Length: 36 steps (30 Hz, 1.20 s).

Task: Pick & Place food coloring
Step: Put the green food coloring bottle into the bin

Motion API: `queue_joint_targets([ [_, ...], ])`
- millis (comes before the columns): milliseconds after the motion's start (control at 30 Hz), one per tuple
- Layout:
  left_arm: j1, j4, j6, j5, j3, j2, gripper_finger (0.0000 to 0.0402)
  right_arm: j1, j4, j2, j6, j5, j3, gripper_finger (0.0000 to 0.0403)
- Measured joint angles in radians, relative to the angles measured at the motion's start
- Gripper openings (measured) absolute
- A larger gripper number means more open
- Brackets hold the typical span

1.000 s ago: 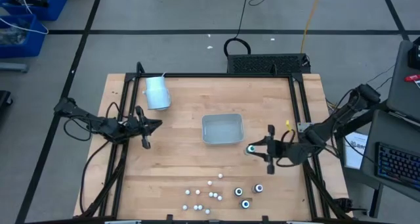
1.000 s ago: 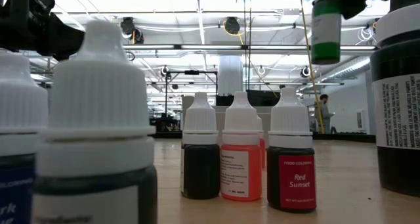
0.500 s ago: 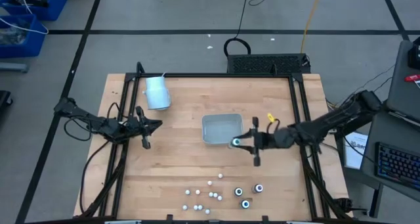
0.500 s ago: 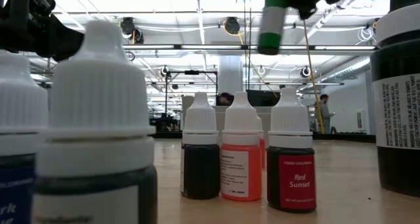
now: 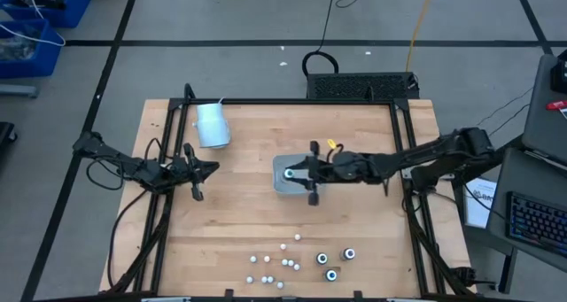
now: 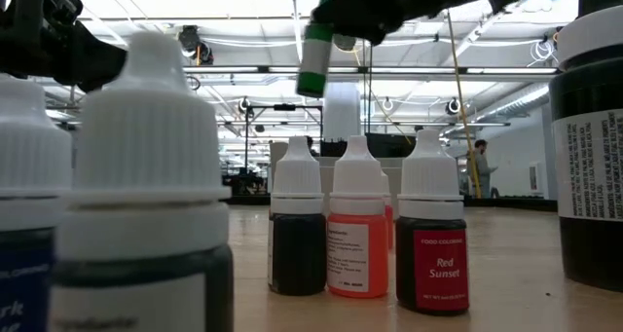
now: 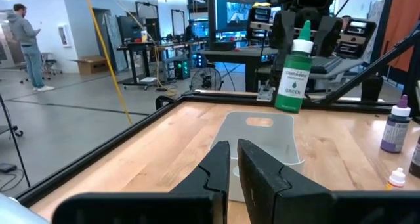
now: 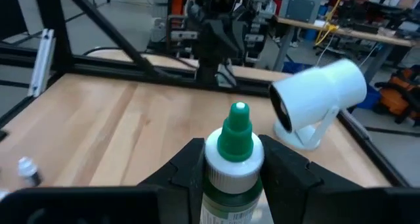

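My right gripper (image 5: pixel 292 172) is shut on a green food coloring bottle (image 7: pixel 293 73) and holds it above the clear tray (image 5: pixel 310 187) in the middle of the table. The bottle also shows high up in the low view (image 6: pixel 314 55). Several other food coloring bottles (image 5: pixel 282 265) stand on their bases near the table's near edge, three of them close in the low view (image 6: pixel 358 230). My left gripper (image 5: pixel 197 171) waits at the table's left, shut on nothing, its fingers (image 7: pixel 220 166) pointing level toward the tray. My right gripper pinches the green bottle between its two fingers, on the white shoulder (image 8: pixel 233 159) just below the green cap (image 8: pixel 237 129). The fingers (image 8: pixel 189 163) come level from the table's right. The bottle stands nearly upright, lifted clear above the tray.
A pale blue-white lamp-like cylinder stands on its round base at the far left. Three dark round bottles (image 5: pixel 334 263) stand at the near right. Black rails (image 5: pixel 292 102) frame the table. Bare wood lies between the tray and the near bottles.
My right gripper has carried the green bottle from just right of the tray toward the left and a little toward the far edge, until it is over the tray. The bottle has stayed lifted clear. The wrist has rolled slightly.
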Motion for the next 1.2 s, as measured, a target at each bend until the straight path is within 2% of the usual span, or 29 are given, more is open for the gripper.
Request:
queue_joint_targets([
  [233, 0.000, 0.003, -0.001, 0.000, 0.001, 0.000, 0.0040, -0.070, 0.046, 0.113, 0.021, 0.005, 0.070, 0.0109],
  [567, 0.000, 0.006, 0.004, 0.000, 0.000, 0.000, 0.0040, -0.166, 0.097, 0.244, 0.109, 0.000, 0.071, 0.0110],
  [1200, 0.000, 0.006, 0.004, 0.000, 0.000, 0.000, 0.0040, -0.165, 0.066, 0.281, 0.098, -0.003, 0.071, 0.0111],
])
